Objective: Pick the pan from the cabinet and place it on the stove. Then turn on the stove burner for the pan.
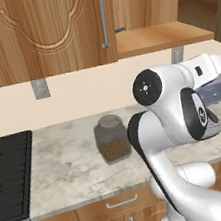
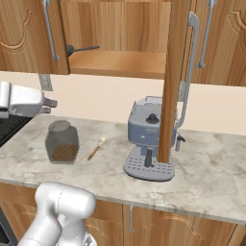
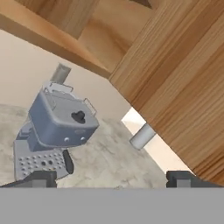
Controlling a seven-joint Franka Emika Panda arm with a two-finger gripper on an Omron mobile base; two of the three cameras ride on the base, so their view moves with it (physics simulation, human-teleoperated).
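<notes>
While the cabinet (image 2: 120, 43) stands with one door (image 2: 169, 81) swung out edge-on toward the counter, the arm (image 1: 170, 123) rises from the base, bends at a high elbow and reaches level toward the opening below the shelf. The stove (image 1: 8, 174) lies at the left end of the marble counter (image 2: 206, 168), well apart from the hand. The espresso machine (image 2: 149, 139) sits on the counter just behind the open door's edge, and a jar of brown grains (image 2: 61, 141) stands further left, with a small wooden brush (image 2: 96, 148) lying between them. The gripper (image 3: 111, 178) is spread to its full width, its fingertips (image 3: 41, 178) far apart and closing on nothing. The pan (image 2: 79, 49) rests on the cabinet shelf at its left end, with little more than its thin dark handle showing past the closed door.
</notes>
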